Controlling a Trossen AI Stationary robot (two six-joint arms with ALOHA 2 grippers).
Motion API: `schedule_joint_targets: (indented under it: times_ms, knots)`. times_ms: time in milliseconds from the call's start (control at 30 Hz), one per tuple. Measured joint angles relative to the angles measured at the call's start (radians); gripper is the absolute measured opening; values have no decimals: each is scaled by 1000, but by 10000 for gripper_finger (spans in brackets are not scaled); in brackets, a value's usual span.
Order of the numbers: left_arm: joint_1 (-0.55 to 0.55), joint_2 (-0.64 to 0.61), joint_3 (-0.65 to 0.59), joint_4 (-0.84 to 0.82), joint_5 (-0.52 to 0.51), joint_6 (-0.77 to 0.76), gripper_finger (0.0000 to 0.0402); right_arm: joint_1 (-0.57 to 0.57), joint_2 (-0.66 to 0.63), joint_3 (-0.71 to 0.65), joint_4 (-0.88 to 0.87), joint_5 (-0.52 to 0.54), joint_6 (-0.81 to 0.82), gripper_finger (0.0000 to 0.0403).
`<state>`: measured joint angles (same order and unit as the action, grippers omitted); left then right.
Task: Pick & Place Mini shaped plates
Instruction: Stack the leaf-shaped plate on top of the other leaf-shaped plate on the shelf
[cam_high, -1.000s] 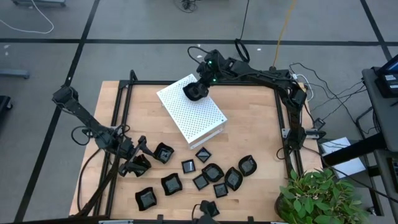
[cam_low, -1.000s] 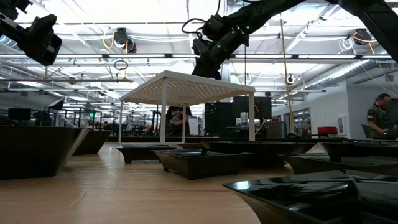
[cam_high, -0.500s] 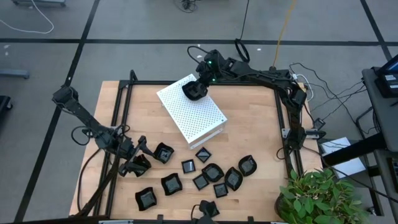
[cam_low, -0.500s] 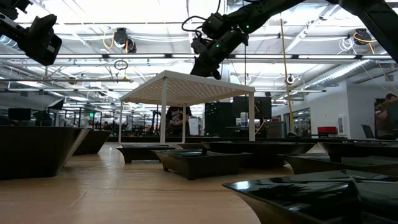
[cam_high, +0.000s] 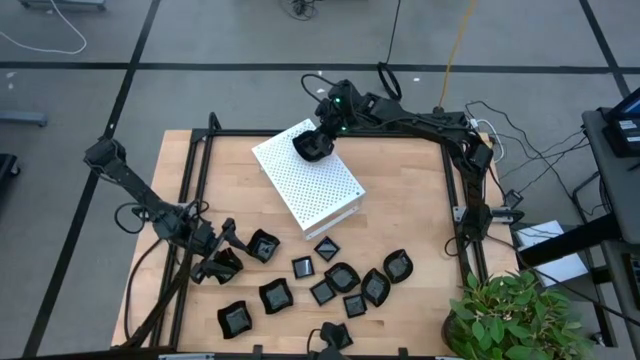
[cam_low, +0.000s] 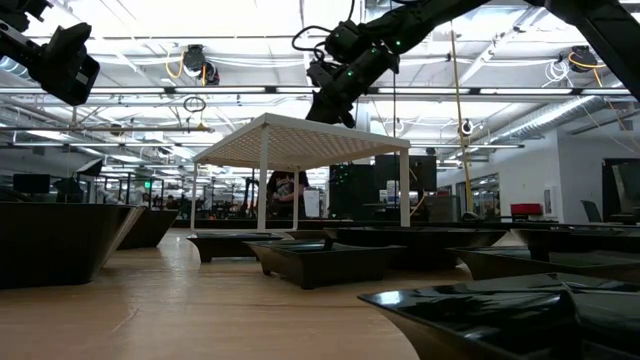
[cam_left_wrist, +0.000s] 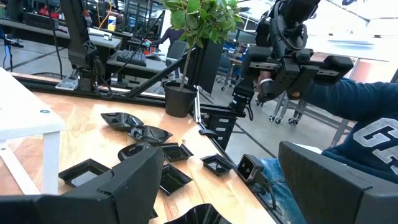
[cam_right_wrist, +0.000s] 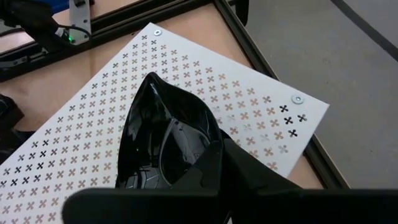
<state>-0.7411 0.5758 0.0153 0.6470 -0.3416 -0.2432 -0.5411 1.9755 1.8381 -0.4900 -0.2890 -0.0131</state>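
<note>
On the left of the wooden surface (cam_high: 400, 180), the left pincer (cam_high: 222, 252) is held well above the plates near the front edge. Its fingers (cam_left_wrist: 134, 186) are spread wide, as the left wrist view shows, and nothing is held between them. A plate (cam_high: 263, 245) lies just beside it, and another (cam_high: 226, 264) is partly under it in the high view; the pincer touches neither.

Moving rightward along the front, the rest of the little black plates lie loose on the wood: one (cam_high: 236, 318) near the front edge, one (cam_high: 274, 295) beside it, then a cluster of small square and rounded ones (cam_high: 342, 276), ending with a rounded plate (cam_high: 398, 266) farthest right. About ten plates are on the wood in all.

Behind them, toward the middle, stands the white perforated box (cam_high: 315, 190), set at an angle. The right pincer (cam_high: 316, 140) is over its far corner, pinching a glossy black plate (cam_right_wrist: 165, 140) by the rim. From the right wrist view that plate hangs just above the perforated top; whether it touches is unclear.

Judging from this, the task is at its start: no plate rests on the box top on its own, one is being delivered, and nearly all are left to move.
</note>
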Motion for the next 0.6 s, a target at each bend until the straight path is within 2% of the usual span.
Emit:
schedule_joint_targets:
  times_ms: [233, 600]
  knots:
    - [0, 0, 0, 0, 0, 0, 324, 0, 0, 0, 0, 0, 9, 3]
    - [0, 0, 0, 0, 0, 0, 324, 4, 0, 0, -1, 1, 32, 49]
